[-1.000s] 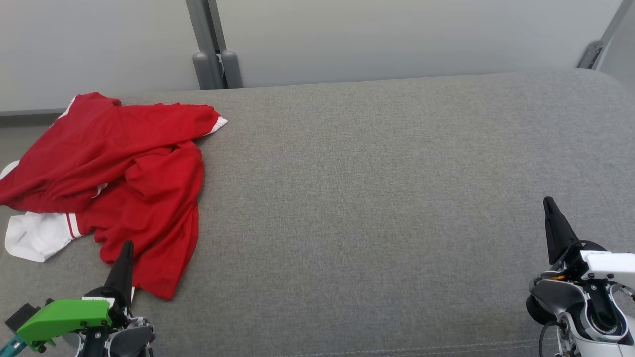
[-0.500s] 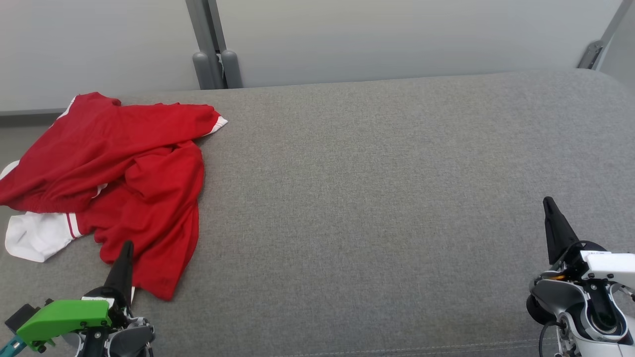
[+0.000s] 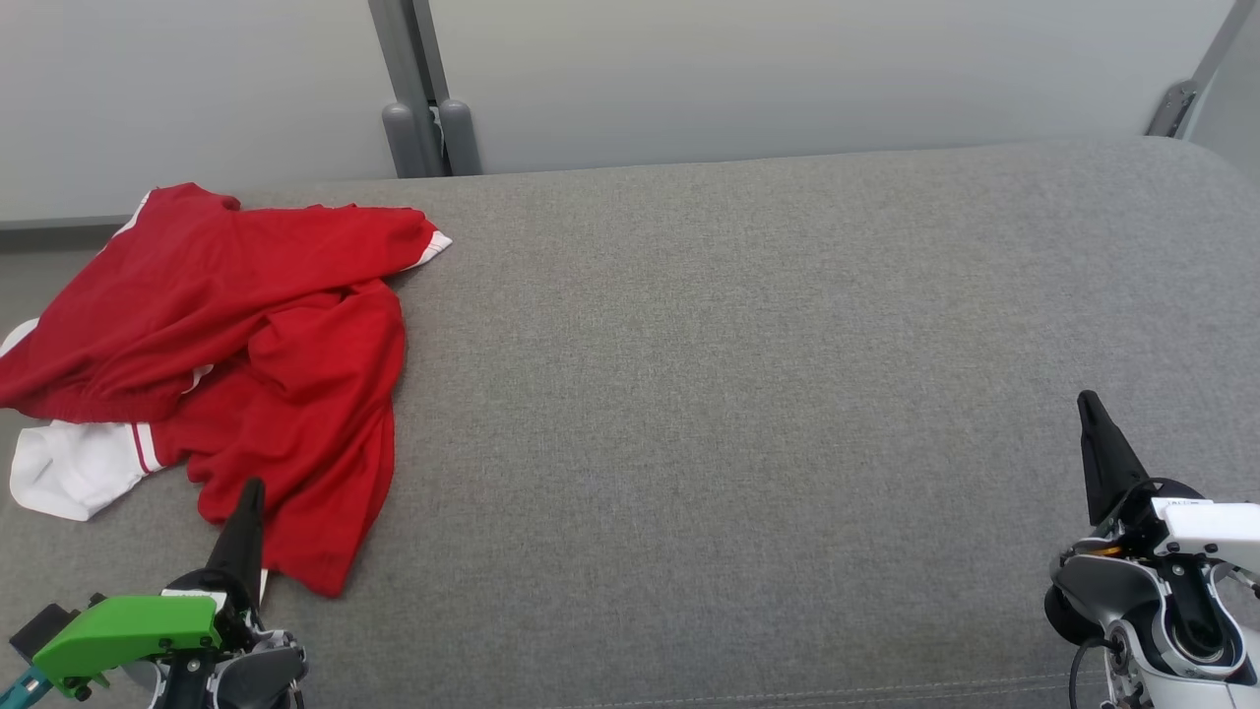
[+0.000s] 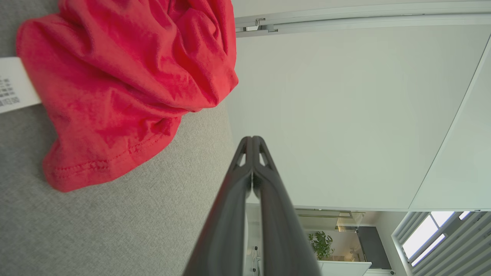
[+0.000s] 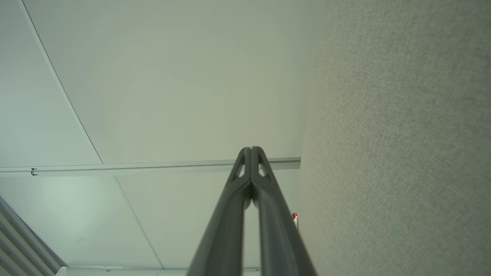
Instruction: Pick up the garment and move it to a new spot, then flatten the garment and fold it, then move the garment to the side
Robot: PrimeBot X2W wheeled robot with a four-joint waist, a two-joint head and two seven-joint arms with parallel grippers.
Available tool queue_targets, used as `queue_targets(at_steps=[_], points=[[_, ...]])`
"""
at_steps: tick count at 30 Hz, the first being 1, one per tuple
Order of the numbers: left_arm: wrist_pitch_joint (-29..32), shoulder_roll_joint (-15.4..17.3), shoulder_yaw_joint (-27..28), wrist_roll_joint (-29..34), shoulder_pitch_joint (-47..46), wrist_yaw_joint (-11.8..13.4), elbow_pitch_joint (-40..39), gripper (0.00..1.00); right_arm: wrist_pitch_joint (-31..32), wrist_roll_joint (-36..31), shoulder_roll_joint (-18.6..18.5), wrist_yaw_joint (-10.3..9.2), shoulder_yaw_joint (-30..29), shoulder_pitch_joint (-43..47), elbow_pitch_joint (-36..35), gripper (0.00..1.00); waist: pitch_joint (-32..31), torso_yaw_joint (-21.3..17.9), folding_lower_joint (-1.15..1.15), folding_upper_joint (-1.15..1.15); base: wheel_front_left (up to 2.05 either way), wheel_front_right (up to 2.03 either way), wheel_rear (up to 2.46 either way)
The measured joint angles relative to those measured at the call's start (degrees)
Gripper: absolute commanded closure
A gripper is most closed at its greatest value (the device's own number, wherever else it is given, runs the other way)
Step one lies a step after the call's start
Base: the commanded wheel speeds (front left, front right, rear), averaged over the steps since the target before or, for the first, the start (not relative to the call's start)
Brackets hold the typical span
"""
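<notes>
A wide grey cushion [image 3: 738, 394] was seen, soft and flat. At the near edge of the cushion, the left gripper [image 3: 253, 487] and the right gripper [image 3: 1087, 402] were each pressed tight shut, with nothing in them. The red garment [image 3: 246, 325] was piled in a crumpled heap on the left end of the cushion. Behind the far edge of the cushion, a pale wall [image 3: 787, 69] was seen. The pick-up step was likely not yet begun. Next, the left gripper would need to be opened and brought down onto the cloth.
</notes>
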Motion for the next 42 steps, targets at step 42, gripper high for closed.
queue_targets(at_steps=[42], points=[[0.1,0.0,0.1,0.2,0.0,0.0,0.0,1.00,0.0,0.0,0.0,0.00,0.0,0.0,0.0,1.00,0.0,0.0,0.00,0.00,0.00,0.00,0.00]])
